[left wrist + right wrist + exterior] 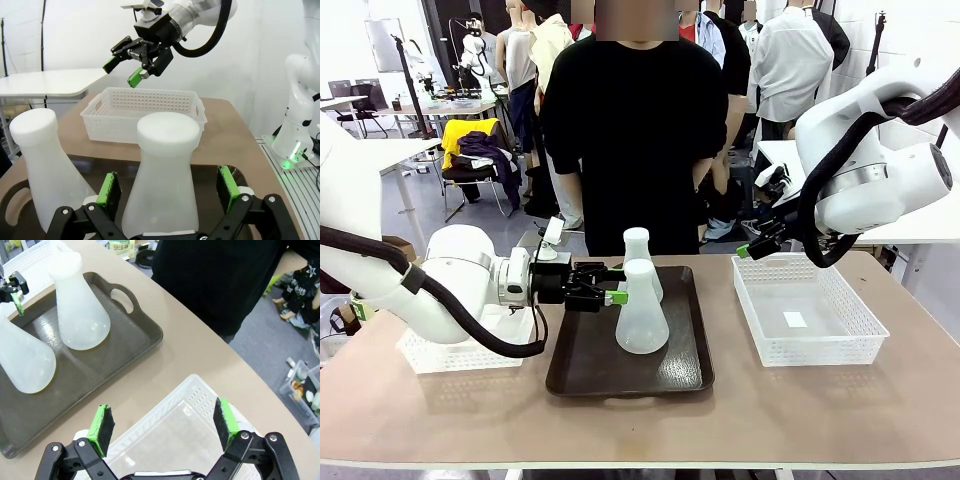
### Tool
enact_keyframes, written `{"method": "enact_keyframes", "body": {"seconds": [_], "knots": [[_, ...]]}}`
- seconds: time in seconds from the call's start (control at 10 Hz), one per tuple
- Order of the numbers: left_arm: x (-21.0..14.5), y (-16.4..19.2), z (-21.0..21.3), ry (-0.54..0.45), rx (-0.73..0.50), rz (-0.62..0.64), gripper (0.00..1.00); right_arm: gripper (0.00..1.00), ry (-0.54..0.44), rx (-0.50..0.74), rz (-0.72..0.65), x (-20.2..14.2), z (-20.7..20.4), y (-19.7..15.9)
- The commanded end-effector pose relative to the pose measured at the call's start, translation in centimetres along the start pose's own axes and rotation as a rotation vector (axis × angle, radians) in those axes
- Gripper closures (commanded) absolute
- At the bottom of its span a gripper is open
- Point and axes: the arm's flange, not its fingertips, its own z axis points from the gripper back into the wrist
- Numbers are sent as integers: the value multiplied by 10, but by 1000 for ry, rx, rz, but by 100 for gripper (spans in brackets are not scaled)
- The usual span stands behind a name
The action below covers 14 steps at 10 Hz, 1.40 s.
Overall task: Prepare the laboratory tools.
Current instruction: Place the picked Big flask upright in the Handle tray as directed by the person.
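Observation:
Two frosted-white conical flasks stand upright on a dark brown tray (575,370): the near flask (642,315) and the far flask (639,255). My left gripper (612,292) is open at the near flask's left side, level with its neck. In the left wrist view that near flask (167,165) stands between the green pads (109,191), with a gap on each side, and the far flask (46,165) is to the left. My right gripper (164,425) is open and holds nothing, hanging over a white mesh basket (195,390); it also shows as the right gripper (752,247).
The white mesh basket (805,310) sits on the table's right side, and another white basket (445,352) lies at the left under my left arm. A person in black (630,120) stands at the far edge behind the tray.

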Motion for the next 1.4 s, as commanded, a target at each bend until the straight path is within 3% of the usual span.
{"method": "enact_keyframes", "body": {"seconds": [0.0, 1.3], "knots": [[-1, -1, -1, -12, -9, -21, 0, 0, 4, 0, 8, 1, -1, -2], [-1, -1, -1, -12, -9, -21, 0, 0, 4, 0, 8, 1, -1, -2]]}}
